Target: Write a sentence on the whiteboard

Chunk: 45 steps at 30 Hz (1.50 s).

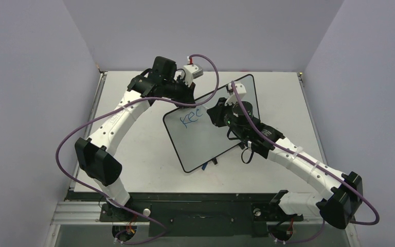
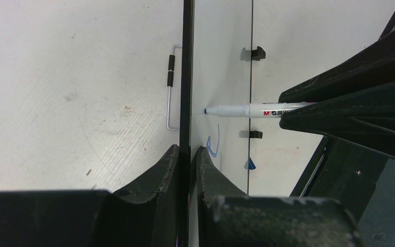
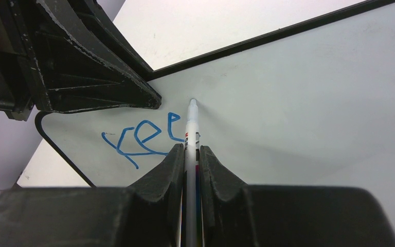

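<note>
At mid-table (image 1: 149,170), the board (image 1: 200,146) sits skewed to the table edges, one rounded corner turned toward the left arm; it is tipped up, held off the table. The left gripper (image 1: 185,101) has its fingers pressed onto the board's far edge, one on each face, with the black rim pinched between them. The left wrist view confirms this hold. The right gripper (image 1: 217,110) is over the upper part of the board, fingers clamped on a marker (image 3: 192,121), which runs out between them with its cap off. The marker tip points at the white surface just right of the lettering (image 3: 144,136). The tip is at or very near the surface; actual contact cannot be confirmed. The lettering is blue and uneven, three characters reading "kee", set near the corner that the left gripper holds. Most of the board to its right and below is bare. Assessment: the task is at an early stage. One word is begun and, in my judgement, not finished; no full sentence is on the board. The rest of that word and every word after it are left to write. The holds on board and marker both look adequate for carrying on.
</note>
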Tool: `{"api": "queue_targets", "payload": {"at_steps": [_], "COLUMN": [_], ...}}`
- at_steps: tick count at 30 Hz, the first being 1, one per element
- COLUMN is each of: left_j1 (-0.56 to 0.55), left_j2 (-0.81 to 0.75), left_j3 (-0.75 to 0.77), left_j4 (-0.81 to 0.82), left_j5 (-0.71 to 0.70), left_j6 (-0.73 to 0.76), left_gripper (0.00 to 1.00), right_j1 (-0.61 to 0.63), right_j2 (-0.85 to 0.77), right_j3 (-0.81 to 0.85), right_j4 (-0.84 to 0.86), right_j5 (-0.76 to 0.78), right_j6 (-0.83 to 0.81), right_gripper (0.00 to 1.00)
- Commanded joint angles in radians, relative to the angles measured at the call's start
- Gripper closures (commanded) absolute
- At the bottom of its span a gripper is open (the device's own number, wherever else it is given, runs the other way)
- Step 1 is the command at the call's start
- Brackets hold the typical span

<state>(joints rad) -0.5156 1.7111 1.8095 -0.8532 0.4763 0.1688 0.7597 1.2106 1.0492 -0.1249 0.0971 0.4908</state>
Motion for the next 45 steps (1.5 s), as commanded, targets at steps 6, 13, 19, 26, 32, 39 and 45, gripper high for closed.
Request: {"api": "queue_targets", "payload": {"at_steps": [6,13,19,26,32,39,45], "left_j1": [0.003,0.004,0.004,0.004,0.003,0.003,0.003], "left_j2": [-0.052,-0.051,-0.054,-0.058,-0.063,-0.075,-0.077], "left_j3": [-0.002,-0.004,-0.004,-0.004,-0.008,-0.011,-0.011], "left_j4": [0.049,0.057,0.059,0.062,0.063,0.062,0.06], "left_j5": [-0.104,-0.105,-0.105,-0.105,-0.105,-0.111,-0.112], "left_j6": [0.049,0.048,0.046,0.046,0.046,0.052,0.054], "left_gripper": [1.0,1.0,1.0,1.0,1.0,1.0,1.0], "right_j1": [-0.007,-0.005,-0.001,0.017,0.025,0.027,0.026], "right_j2": [0.009,-0.013,-0.049,-0.099,-0.114,-0.077,-0.022], "right_j3": [-0.027,-0.068,-0.121,-0.116,-0.038,0.057,0.101], "right_j4": [0.011,-0.004,-0.023,-0.066,-0.083,-0.064,-0.047], "right_j5": [0.01,0.008,0.008,0.015,0.022,0.04,0.039], "right_j6": [0.003,0.002,0.009,0.013,0.017,0.017,0.017], "right_gripper": [1.0,1.0,1.0,1.0,1.0,1.0,1.0]}}
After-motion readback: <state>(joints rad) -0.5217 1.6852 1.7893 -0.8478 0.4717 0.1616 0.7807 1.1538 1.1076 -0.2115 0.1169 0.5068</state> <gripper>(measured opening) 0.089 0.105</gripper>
